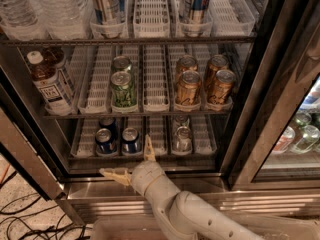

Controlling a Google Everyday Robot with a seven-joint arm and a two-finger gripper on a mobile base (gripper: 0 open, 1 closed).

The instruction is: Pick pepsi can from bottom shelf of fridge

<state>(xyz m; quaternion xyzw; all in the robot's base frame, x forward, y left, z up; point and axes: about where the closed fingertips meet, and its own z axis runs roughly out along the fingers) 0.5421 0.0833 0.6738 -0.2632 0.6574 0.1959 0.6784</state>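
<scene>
The fridge (280, 99) stands open before me. Its bottom shelf (150, 160) has white slotted lanes behind a dark front rail. Two dark blue pepsi cans stand side by side at its front left, one (104, 140) on the left and one (130, 140) on the right, with another blue can (108, 123) behind the left one. My gripper (132, 161) is open just in front of the rail, below and slightly right of the pepsi cans, one tan finger (149, 148) pointing up and the other (116, 174) pointing left. It holds nothing.
A silver can (182, 138) stands right of centre on the bottom shelf. The middle shelf holds green cans (123, 88), gold-orange cans (188, 88) and a tea bottle (50, 82). Water bottles (30, 6) stand at the left of the top rack. Cables (25, 219) lie on the floor at left.
</scene>
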